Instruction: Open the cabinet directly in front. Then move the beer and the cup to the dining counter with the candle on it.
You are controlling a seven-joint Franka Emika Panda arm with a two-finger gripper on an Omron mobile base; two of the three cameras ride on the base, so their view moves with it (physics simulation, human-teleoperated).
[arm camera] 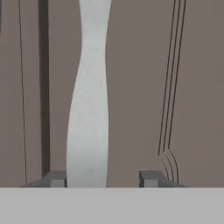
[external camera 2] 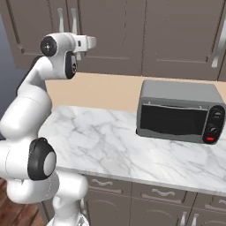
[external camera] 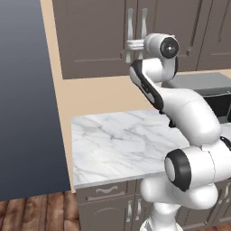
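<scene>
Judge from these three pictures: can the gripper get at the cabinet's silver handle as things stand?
Probably yes. In the hand view the handle stands between the gripper's fingertips, against the left one, with a gap to the right one. The cabinet doors are shut, with nothing in the way.

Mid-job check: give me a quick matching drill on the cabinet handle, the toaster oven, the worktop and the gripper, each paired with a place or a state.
Things:
1. cabinet handle
2. toaster oven
3. marble worktop
4. gripper

Places or states:
A. white with grey veins, over drawer fronts
B. grey, on the worktop against the wall
C. raised at the cabinet doors, one finger on each side of the handle
D. silver, vertical, between the fingertips

Pairs: 1-D, 2-B, 3-A, 4-C
</scene>
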